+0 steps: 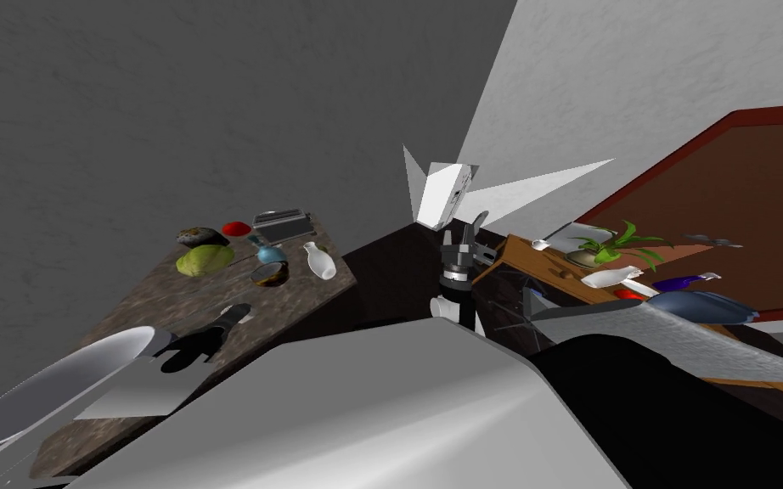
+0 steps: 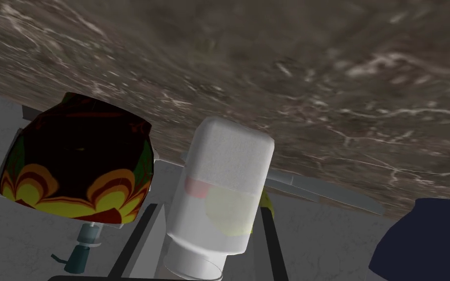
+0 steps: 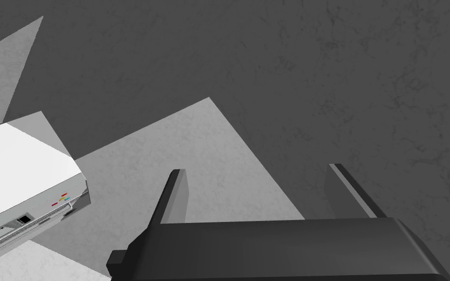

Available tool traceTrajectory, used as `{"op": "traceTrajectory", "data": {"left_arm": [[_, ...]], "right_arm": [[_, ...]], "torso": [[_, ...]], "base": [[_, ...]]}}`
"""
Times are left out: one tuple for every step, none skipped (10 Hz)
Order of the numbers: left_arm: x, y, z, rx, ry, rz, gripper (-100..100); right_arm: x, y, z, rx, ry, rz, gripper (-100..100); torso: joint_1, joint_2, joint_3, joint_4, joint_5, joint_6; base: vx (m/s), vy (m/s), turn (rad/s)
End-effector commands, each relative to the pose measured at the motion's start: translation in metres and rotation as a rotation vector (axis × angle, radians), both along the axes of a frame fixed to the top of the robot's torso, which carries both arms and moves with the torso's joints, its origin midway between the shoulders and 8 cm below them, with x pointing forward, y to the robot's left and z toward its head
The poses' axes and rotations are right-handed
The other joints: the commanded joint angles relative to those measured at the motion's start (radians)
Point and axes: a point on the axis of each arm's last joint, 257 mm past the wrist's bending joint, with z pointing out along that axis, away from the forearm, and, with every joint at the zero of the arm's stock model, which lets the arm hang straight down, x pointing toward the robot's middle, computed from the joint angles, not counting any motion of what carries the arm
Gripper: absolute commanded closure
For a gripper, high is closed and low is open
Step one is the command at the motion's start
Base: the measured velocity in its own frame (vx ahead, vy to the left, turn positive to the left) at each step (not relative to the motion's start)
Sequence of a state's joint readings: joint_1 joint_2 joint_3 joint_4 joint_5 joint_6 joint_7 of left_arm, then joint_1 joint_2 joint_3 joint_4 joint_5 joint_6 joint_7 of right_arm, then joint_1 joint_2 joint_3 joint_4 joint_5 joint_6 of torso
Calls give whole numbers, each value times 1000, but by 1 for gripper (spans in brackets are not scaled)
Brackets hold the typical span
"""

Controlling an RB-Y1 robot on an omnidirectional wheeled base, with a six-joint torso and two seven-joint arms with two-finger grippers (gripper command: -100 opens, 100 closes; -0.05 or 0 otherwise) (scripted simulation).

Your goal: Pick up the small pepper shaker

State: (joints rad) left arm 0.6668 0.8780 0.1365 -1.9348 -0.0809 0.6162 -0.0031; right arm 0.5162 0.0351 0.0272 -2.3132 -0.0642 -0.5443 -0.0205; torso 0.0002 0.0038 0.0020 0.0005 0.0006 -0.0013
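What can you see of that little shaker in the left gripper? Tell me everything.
The shaker is a small plain white cylinder with a rounded far end, faint pink and yellow patches on its side and a narrower collar toward the left gripper's body. It lies lengthwise between the fingers, which press its sides. A patterned bowl sits beside it.

The pepper shaker (image 2: 221,195) is white, with a faint pink patch and a pale yellow-green one. The bowl (image 2: 77,156) is near-black, patterned with yellow and red petals and some green. The desk (image 2: 317,73) is brown, marbled with pale veins.
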Motion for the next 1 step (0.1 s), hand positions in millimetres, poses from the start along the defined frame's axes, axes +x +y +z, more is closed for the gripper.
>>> {"op": "traceTrajectory", "data": {"left_arm": [[0,0,0,0,0,0,0]], "right_arm": [[0,0,0,0,0,0,0]], "torso": [[0,0,0,0,0,0]], "base": [[0,0,0]]}}
